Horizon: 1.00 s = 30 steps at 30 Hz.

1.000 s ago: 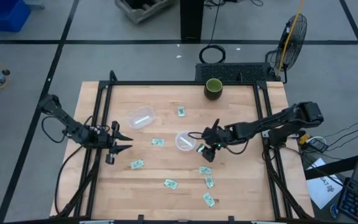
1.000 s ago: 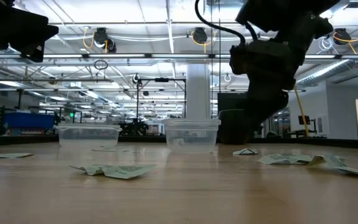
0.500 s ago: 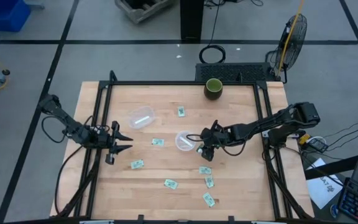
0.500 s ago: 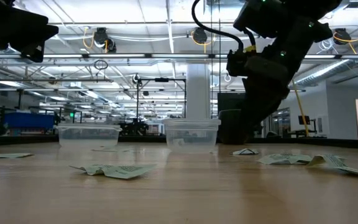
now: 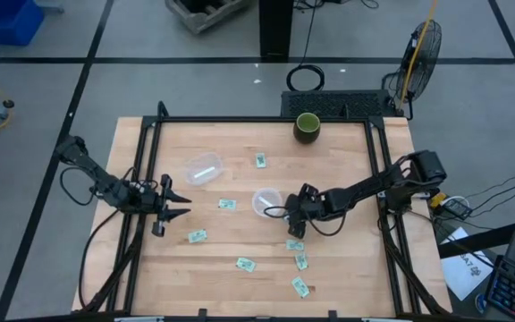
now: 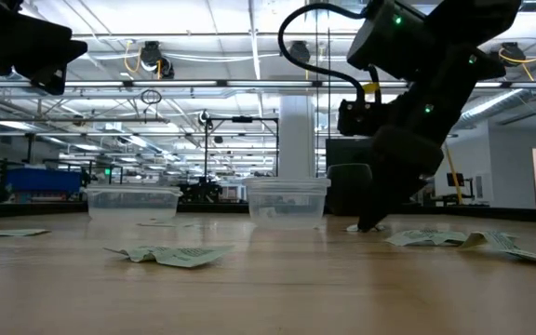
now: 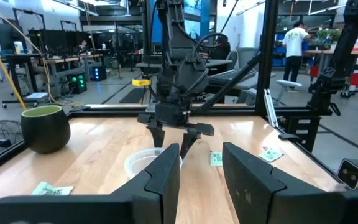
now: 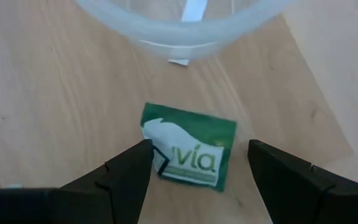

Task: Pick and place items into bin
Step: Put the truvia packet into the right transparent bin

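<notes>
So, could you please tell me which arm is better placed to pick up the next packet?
The right: its open pincer straddles a green packet beside the clear cup. The left pincer waits at the table's left edge.

We see the right gripper (image 5: pixel 293 221) low over the surface (image 5: pixel 347 268) just right of the near cup (image 5: pixel 265 202), its fingers spread either side of a packet (image 8: pixel 188 154) lying flat beside that cup's rim. A second cup (image 5: pixel 204 168) lies farther back and left, a bowl (image 5: pixel 307 126) sits at the back edge, and other packets (image 5: pixel 299 261) are scattered toward the front and between the cups. The left gripper (image 5: pixel 173 202) waits at the surface's left edge, fingers apart.
</notes>
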{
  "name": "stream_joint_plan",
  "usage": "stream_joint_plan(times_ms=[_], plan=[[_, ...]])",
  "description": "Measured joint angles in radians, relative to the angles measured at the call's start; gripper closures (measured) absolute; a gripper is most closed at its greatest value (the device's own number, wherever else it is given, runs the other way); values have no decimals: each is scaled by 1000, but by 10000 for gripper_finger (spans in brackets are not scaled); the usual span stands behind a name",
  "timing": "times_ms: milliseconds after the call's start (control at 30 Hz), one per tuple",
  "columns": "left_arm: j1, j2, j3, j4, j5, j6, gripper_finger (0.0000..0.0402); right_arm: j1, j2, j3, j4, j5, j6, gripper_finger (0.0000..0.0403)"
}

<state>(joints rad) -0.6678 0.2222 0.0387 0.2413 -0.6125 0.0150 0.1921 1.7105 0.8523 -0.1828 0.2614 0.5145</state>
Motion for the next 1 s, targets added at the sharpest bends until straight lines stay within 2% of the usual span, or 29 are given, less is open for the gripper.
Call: stream_joint_plan(times_ms=[233, 800, 1000], plan=[[0, 0, 0, -5, 0, -25, 275, 0, 21, 2, -2, 2, 43, 158], [0, 0, 0, -6, 0, -24, 275, -15, -28, -4, -24, -17, 49, 302], [0, 0, 0, -6, 0, -24, 275, -7, -82, -4, -12, -100, 67, 332]])
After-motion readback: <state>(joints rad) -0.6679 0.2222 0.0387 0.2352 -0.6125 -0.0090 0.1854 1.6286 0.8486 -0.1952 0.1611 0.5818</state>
